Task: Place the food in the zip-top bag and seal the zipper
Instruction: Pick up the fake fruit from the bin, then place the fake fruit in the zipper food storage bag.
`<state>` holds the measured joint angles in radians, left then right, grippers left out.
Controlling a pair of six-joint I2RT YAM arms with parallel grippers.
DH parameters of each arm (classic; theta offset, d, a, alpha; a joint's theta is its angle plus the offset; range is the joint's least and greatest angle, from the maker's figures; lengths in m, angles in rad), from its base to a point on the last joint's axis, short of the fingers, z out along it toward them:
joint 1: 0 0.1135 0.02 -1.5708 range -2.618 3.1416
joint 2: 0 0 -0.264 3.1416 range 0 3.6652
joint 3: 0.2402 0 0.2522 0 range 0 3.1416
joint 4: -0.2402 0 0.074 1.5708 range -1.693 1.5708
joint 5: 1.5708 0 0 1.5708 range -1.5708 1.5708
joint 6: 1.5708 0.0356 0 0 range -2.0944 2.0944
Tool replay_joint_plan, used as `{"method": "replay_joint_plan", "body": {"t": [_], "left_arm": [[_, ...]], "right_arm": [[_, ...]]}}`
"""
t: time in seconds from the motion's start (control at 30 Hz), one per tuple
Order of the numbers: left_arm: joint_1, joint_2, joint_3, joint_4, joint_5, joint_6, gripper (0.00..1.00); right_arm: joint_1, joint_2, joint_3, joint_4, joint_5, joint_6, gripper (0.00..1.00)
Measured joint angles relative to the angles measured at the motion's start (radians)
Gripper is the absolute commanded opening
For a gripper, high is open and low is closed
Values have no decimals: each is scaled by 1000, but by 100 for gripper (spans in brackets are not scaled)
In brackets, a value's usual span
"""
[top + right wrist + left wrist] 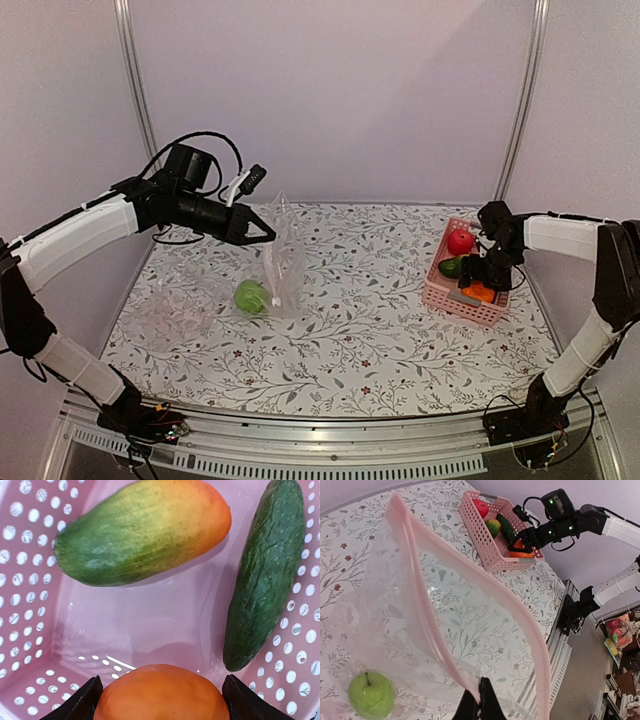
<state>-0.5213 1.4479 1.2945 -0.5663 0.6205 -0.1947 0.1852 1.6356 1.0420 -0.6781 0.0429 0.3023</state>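
**Orange gripped in the basket; open bag waits across the table, left of centre**

- Orange [161,692]: bottom centre of the right wrist view, at the near end of the pink basket [462,306]. Right gripper [487,283] has a finger pressed to each flank, clamped on it. Cannot tell whether the fruit is clear of the basket floor.
- Same basket: mango [142,530] lies across the top of that view. Cucumber [267,575] runs down the right side, its long axis roughly square to the mango's. Red apple [460,241] sits at the far end.
- Zip-top bag [385,630]: centre-left of the overhead view, well apart from the basket and to its left. Left gripper [479,706] is pinched shut on the rim, holding the bag up off the table [380,350].
- Zipper [426,620]: a pink strip. The two sides stand apart, so the mouth gapes. In the left wrist view its long axis runs from upper left to bottom centre.
- Green apple [371,695]: low in the bag, bottom left of that view.
- Judgement: the right arm is nearer the remaining fruit. The carry runs leftward to the mouth.
- Hard to read: the bag's far edges blur into the patterned cloth. The overhead view barely shows the mouth. A hazy loose film [175,310] lies left of the bag, easily confused with it.
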Motion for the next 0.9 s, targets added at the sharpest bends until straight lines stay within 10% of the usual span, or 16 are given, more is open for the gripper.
{"method": "replay_joint_plan", "body": {"t": [0.53,0.9], "left_arm": [[0,0,0,0,-4,-4,0],[-20,0,-12,16,2,-20,0]], "right_arm": [[58,-331,138,-111,-66,0,75],[436,-436,285,-61,-97,66,75]]}}
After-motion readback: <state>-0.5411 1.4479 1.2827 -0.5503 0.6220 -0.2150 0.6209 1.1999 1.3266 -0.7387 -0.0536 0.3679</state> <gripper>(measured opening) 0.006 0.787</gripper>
